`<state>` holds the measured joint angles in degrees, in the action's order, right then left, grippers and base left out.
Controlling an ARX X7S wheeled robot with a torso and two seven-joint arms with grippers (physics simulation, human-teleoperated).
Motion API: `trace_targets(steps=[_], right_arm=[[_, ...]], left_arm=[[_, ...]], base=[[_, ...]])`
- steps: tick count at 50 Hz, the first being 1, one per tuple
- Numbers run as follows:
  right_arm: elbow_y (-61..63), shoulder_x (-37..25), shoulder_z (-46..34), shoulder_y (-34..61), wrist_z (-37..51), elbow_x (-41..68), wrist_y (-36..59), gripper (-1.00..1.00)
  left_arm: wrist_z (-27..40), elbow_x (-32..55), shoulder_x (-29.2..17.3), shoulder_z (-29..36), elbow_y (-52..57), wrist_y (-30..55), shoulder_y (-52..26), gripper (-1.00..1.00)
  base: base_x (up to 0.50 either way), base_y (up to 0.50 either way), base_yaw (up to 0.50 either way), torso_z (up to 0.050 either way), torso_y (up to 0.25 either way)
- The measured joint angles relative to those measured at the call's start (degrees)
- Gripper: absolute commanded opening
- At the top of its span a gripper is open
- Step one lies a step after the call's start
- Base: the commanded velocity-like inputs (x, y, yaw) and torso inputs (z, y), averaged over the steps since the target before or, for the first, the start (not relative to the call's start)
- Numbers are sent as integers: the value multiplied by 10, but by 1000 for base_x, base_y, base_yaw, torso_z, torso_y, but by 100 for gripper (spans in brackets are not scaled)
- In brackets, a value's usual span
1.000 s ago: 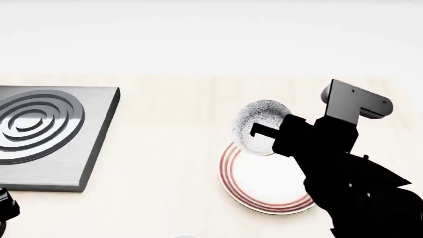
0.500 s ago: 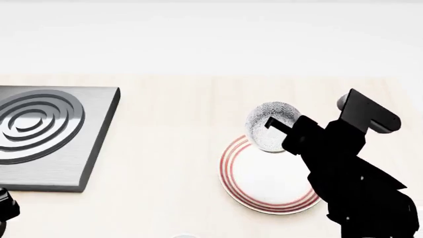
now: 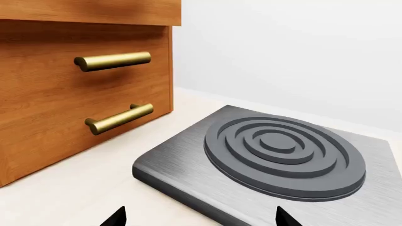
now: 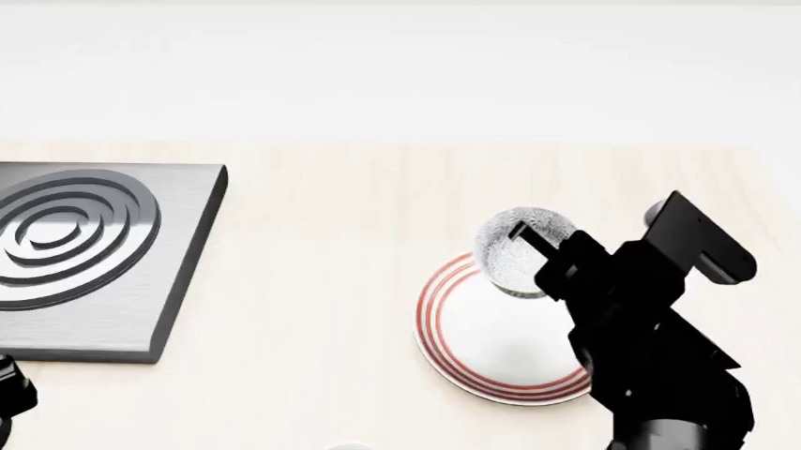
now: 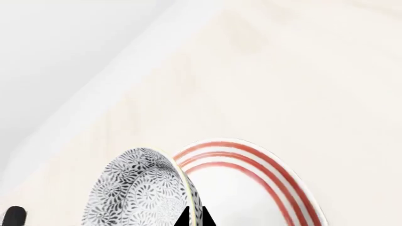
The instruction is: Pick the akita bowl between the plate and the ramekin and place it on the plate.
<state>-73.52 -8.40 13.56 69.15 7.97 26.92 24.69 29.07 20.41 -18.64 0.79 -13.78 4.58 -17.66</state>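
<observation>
In the head view the speckled akita bowl (image 4: 511, 251) hangs tilted over the far edge of the red-ringed white plate (image 4: 482, 339), and my right gripper (image 4: 541, 247) is shut on its rim. The right wrist view shows the bowl (image 5: 135, 193) on edge, its rim pinched between the two dark fingertips (image 5: 186, 219), with the plate (image 5: 251, 188) just beyond it. My left gripper (image 3: 196, 220) is open over the counter by the hob, holding nothing. The ramekin is out of view.
A grey hob plate (image 4: 94, 258) with raised concentric rings lies at the counter's left, also close in the left wrist view (image 3: 283, 160). A wooden cabinet (image 3: 69, 84) with brass drawer handles stands beside it. The counter's back edge meets a white wall.
My right gripper has carried the bowl right and nearer, lowering it from beyond the plate to over the plate's far rim. The bowl has tilted more. The left arm has not moved.
</observation>
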Motion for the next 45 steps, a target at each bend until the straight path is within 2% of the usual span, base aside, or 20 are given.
trace_targets(steps=[11, 22, 33, 45], right_arm=[[-11, 17, 128, 12, -1, -89, 16, -100], [-15, 26, 223, 14, -4, -165, 31, -100], [-15, 30, 278, 10, -12, -216, 35, -100], [-15, 32, 304, 4, -16, -246, 28, -100]], left_arm=[[3, 1, -1, 0, 2, 1, 1, 100], [6, 3, -2, 1, 5, 4, 1, 100], [6, 3, -2, 2, 3, 2, 0, 100], [6, 4, -2, 3, -3, -2, -2, 100]], base=[[0, 0, 0, 0, 1], [0, 0, 0, 0, 0], [0, 0, 0, 0, 1], [0, 0, 0, 0, 0]])
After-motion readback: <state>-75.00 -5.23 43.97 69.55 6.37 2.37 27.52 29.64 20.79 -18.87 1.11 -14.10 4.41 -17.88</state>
